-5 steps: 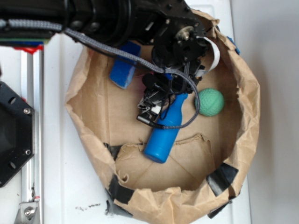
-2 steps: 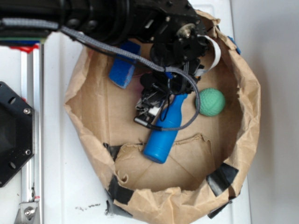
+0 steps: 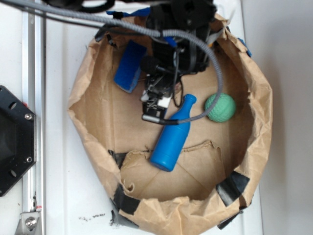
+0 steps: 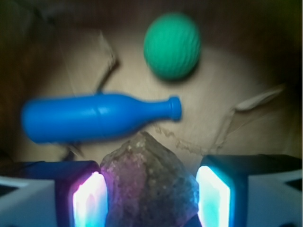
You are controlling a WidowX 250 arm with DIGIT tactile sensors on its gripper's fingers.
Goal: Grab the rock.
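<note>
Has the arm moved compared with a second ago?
Yes. The arm pulled back toward the top of the exterior view, uncovering the neck of the unmoved blue bottle.

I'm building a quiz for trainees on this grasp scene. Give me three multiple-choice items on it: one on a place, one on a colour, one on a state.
1. Where is the rough brown-grey rock?
A. between the gripper's lit fingers
B. beside the green ball
C. outside the bag

2. What colour is the plastic bottle lying in the brown paper bag?
A. red
B. blue
C. yellow

3. How does the dimpled green ball stand to the bottle?
A. stacked on it
B. apart from it
C. wedged under it

Answers:
1 A: the wrist view shows the rock between the fingers of the gripper.
2 B: both views show it blue.
3 B: bare paper shows between ball and bottle neck.
</note>
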